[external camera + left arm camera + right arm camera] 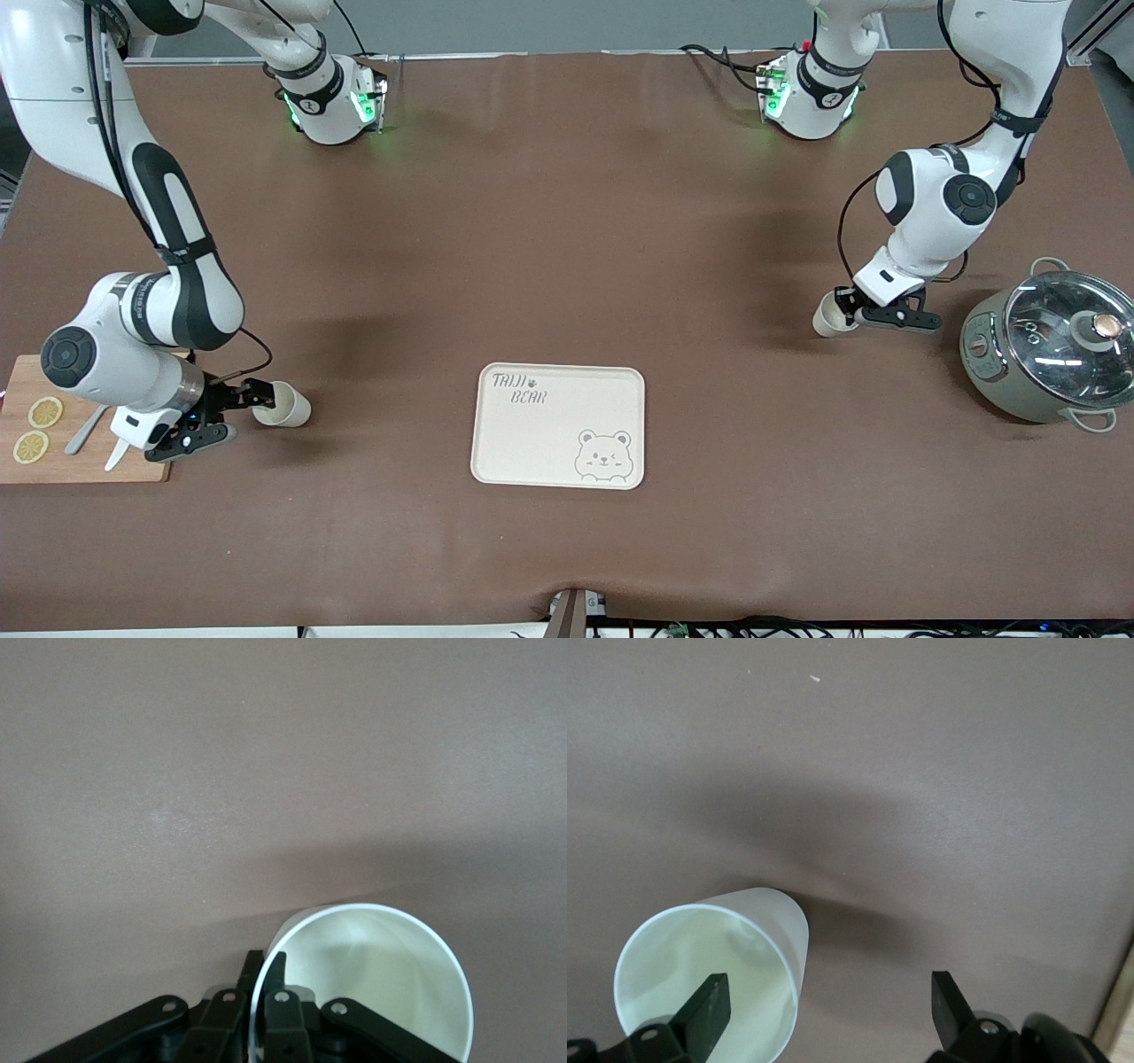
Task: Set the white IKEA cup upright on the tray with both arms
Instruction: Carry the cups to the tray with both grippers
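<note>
Two white cups stand upright on the brown table. One cup [827, 317] [390, 979] stands toward the left arm's end. My left gripper [846, 306] [264, 973] is shut on its rim, one finger inside and one outside. The other cup [285, 406] [718, 948] stands toward the right arm's end. My right gripper [251, 410] [828, 1003] is open at its mouth, with one finger inside the cup and the other well clear outside. The cream bear tray [549, 434] sits bare between the two cups, nearer the front camera.
A wooden cutting board [80, 465] with lemon slices [44, 412] and a knife [87, 430] lies under the right arm's wrist. A grey pot with a glass lid [1050, 346] stands beside the left gripper at the left arm's end.
</note>
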